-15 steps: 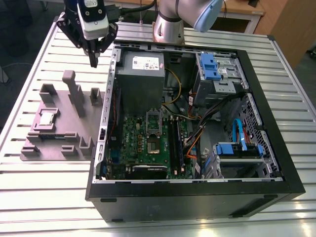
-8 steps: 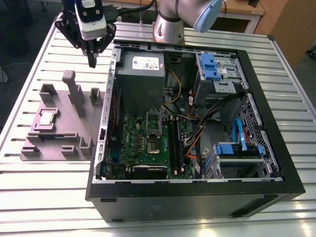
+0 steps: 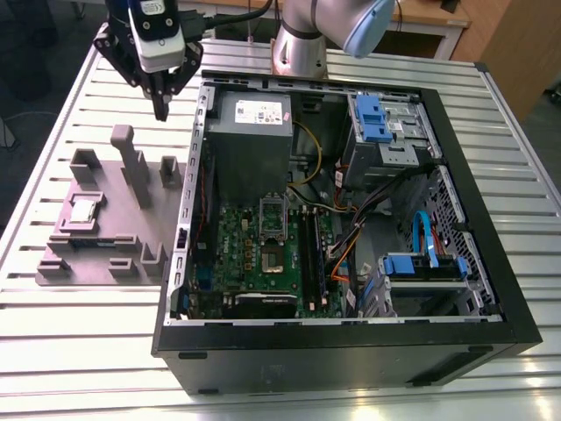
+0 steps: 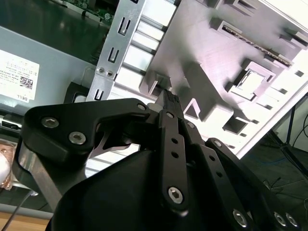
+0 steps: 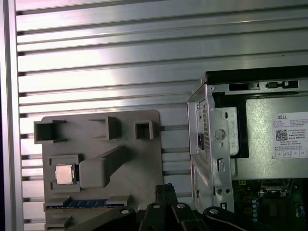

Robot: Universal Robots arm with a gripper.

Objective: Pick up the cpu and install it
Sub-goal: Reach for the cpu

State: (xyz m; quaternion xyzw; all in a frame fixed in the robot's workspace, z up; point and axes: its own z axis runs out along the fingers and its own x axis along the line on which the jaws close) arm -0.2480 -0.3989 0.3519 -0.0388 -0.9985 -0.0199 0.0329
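The end effector (image 4: 168, 97), black jointed links studded with bolt heads, hangs pointing down over the ribbed metal bench (image 3: 53, 132), closed tight on nothing (the arm (image 3: 302, 35) rises behind the open case (image 3: 351, 351)). The cpu (image 3: 84, 210), a flat silvery square, lies in a grey moulded tray (image 3: 96, 259), well apart from it.

A robotics lab (or workshop); slatted metal bench (image 3: 83, 351), opened computer case (image 3: 351, 361), robot arm (image 3: 305, 39).

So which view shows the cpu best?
The first wrist view: the cpu lies face-on in its grey holder. The exterior view shows it slanted; the second wrist view, washed pale.
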